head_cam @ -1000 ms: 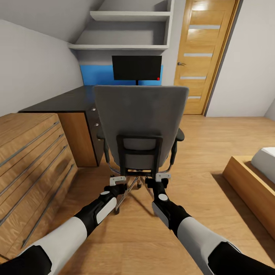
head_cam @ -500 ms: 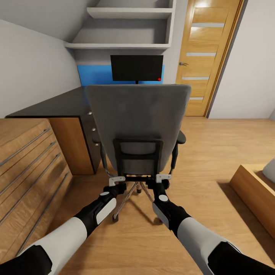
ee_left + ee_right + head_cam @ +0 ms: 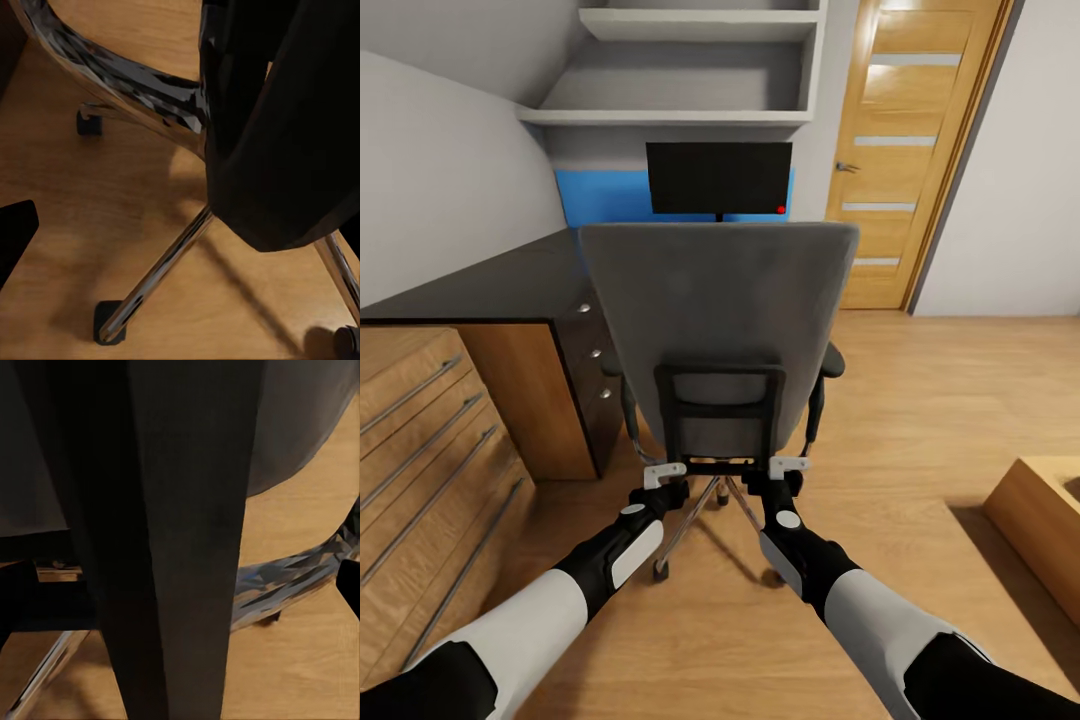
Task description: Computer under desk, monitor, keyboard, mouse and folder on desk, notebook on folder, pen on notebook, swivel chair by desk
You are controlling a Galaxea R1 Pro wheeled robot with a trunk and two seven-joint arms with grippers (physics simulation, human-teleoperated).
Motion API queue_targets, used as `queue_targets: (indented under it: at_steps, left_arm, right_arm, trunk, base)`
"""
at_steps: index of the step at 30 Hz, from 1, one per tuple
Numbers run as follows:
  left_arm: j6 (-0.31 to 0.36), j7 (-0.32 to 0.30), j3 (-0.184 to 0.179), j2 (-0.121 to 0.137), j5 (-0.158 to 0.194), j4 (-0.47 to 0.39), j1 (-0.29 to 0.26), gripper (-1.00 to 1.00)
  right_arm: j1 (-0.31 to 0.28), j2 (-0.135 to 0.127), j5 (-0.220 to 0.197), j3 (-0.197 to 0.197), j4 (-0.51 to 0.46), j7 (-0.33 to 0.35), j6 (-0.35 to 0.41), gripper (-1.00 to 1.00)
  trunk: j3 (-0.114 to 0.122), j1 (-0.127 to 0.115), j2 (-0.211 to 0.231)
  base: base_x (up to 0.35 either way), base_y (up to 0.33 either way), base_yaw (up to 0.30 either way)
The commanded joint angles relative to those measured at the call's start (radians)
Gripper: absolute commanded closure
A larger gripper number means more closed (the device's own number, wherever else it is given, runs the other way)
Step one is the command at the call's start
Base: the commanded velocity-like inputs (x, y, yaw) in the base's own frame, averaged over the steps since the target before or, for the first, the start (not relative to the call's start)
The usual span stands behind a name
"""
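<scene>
The swivel chair (image 3: 720, 300) stands right in front of me, its grey back toward me and hiding its seat. My left gripper (image 3: 665, 474) and right gripper (image 3: 787, 466) sit low at the black back frame (image 3: 172, 547), both open, with frame parts between their fingers (image 3: 15, 600). In the left wrist view a chrome base spoke (image 3: 150, 281) runs to a black castor (image 3: 109, 322). Beyond the chair, the monitor (image 3: 718, 178) stands on the black desk (image 3: 510, 285). The computer, keyboard, mouse, folder, notebook and pen are out of view.
A wooden dresser (image 3: 420, 420) lines the left side, next to the desk's black drawer unit (image 3: 592, 370). A wooden door (image 3: 915, 150) is at the back right, and a bed frame corner (image 3: 1045, 520) at the right. Open wood floor lies right of the chair.
The view has advanced: dresser and bed slid toward the picture's edges, and the desk is nearer. The chair has kept its place at my grippers, moving forward with me.
</scene>
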Motion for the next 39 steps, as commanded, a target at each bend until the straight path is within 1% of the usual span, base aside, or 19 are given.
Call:
queue_targets:
  at_steps: [1, 9, 26, 39]
  left_arm:
    - [0.003, 0.01, -0.005, 0.001, 0.002, -0.001, -0.001, -1.0]
    - [0.003, 0.012, -0.006, 0.001, 0.002, -0.001, -0.001, -1.0]
    - [0.003, 0.011, -0.012, 0.0, 0.002, 0.011, -0.001, -1.0]
    - [0.003, 0.008, -0.011, 0.001, 0.002, 0.011, -0.001, -1.0]
  right_arm:
    - [-0.002, 0.0, 0.003, 0.008, -0.002, -0.006, -0.006, -1.0]
    - [-0.002, 0.0, 0.003, 0.008, -0.002, -0.007, -0.006, -1.0]
    - [-0.002, 0.0, 0.003, 0.008, -0.002, -0.008, -0.006, -1.0]
    - [-0.002, 0.0, 0.003, 0.008, -0.002, -0.007, -0.006, -1.0]
  trunk:
    - [-0.001, 0.0, 0.0]
    - [-0.007, 0.0, 0.0]
    - [-0.008, 0.0, 0.0]
    - [-0.008, 0.0, 0.0]
  base:
    - [0.327, 0.0, 0.101]
    - [0.327, -0.081, 0.122]
    - [0.322, -0.14, 0.006]
    - [0.325, -0.017, 0.0]
